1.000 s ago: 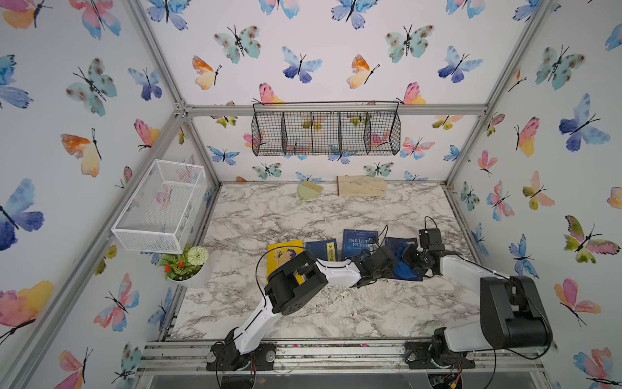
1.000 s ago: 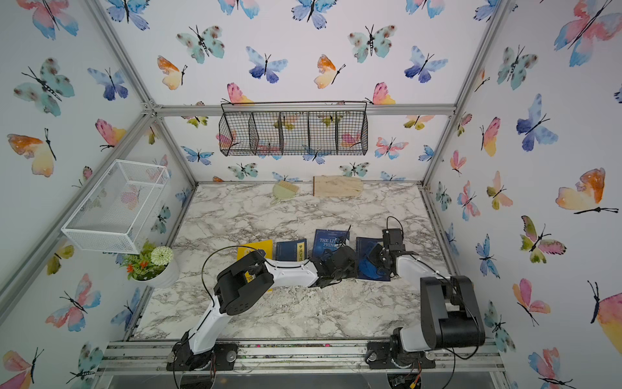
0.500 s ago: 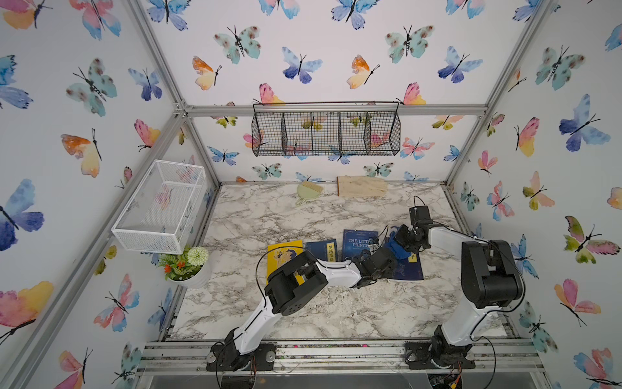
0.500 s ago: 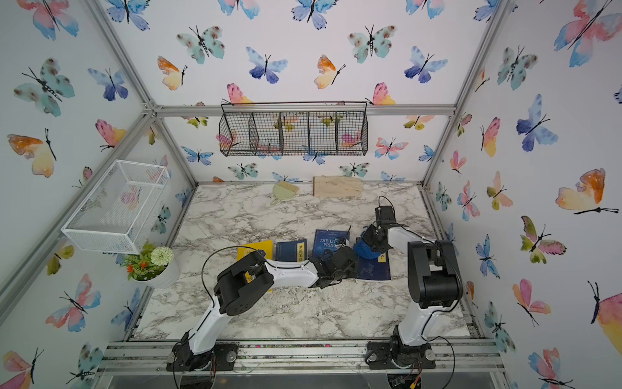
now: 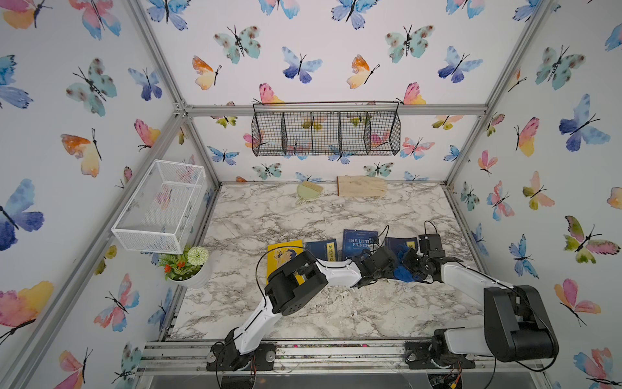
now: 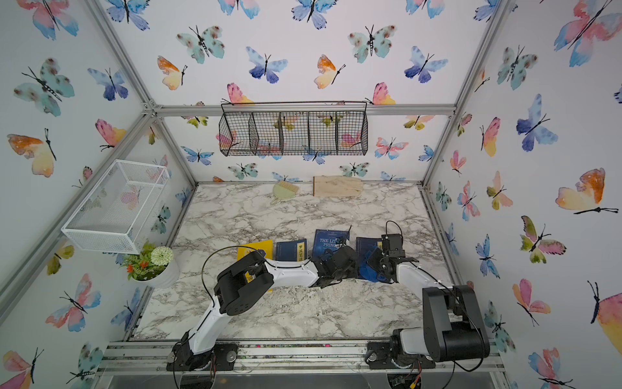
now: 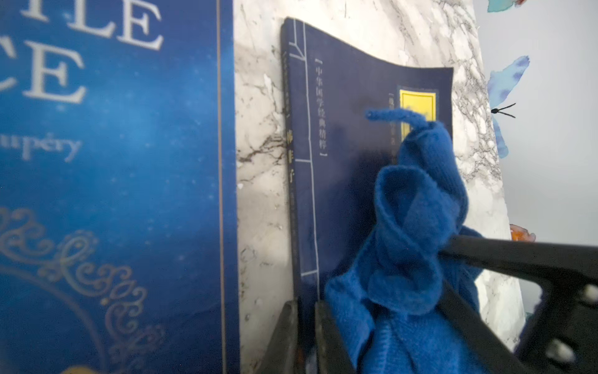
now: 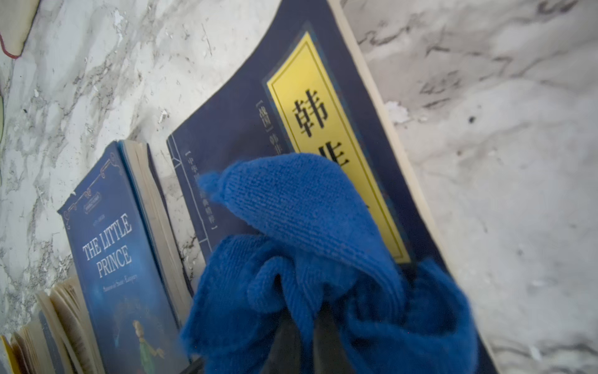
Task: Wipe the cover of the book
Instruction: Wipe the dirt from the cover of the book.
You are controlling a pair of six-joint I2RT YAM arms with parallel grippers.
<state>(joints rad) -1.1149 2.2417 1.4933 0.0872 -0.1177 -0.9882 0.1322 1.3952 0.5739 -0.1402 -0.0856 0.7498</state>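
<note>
The marble bench (image 5: 303, 215) carries a row of books. The navy book (image 8: 246, 107) with a yellow title label lies flat at the row's right end, just beside The Little Prince (image 8: 113, 259). The bunched blue cloth (image 8: 291, 207) rests on the near half of its cover, overlapping the label, and the right tool (image 8: 310, 323) is clenched on the cloth over the book. The left tool (image 7: 305, 327) is closed to a narrow gap at the book's near spine corner; whether it pinches the book cannot be determined.
</note>
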